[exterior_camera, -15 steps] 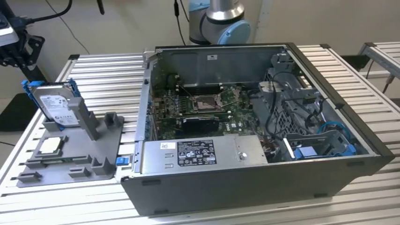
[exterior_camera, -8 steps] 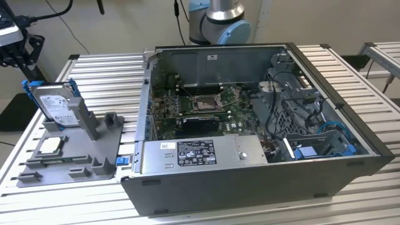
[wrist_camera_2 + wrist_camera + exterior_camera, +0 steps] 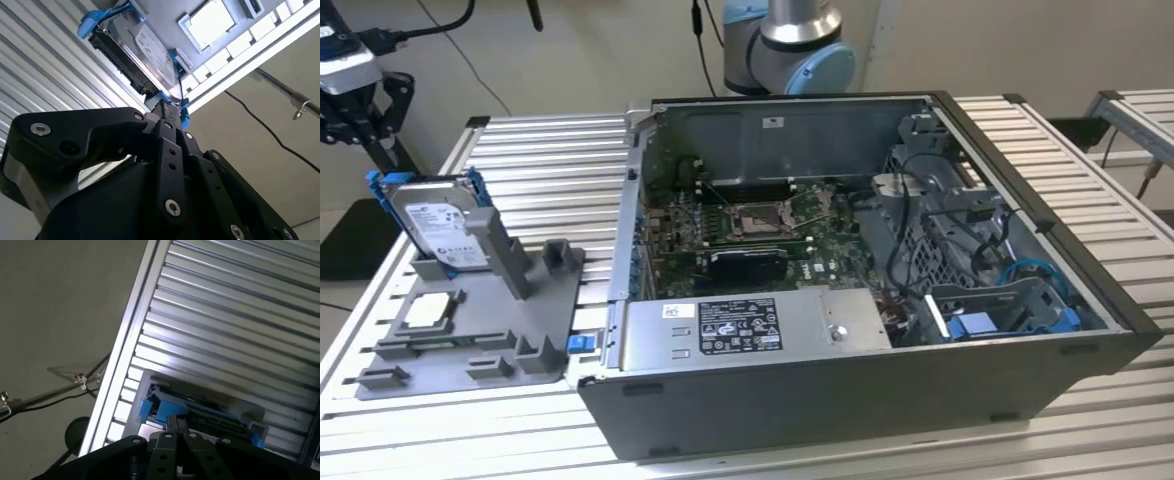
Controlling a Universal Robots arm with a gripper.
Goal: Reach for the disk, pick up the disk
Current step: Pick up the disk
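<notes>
The disk (image 3: 438, 225) is a silver-grey drive with a white label and blue side rails. It stands upright on edge in the grey plastic stand (image 3: 487, 325) at the exterior view's left. My black gripper (image 3: 354, 112) hangs above the disk and a little further to that view's left, clear of it. In both wrist views the fingertips lie together, shut on nothing. In the second wrist view the disk (image 3: 150, 55) lies just past the gripper (image 3: 167, 107). The first wrist view shows the disk's edge (image 3: 200, 412) beyond the gripper (image 3: 176, 422).
A small square silver chip (image 3: 430, 310) lies flat on the stand in front of the disk. An open computer case (image 3: 854, 290) stands mid-table on the slatted metal table (image 3: 534, 150). The arm's base (image 3: 790, 45) rises behind it. Cables hang off the table's edge.
</notes>
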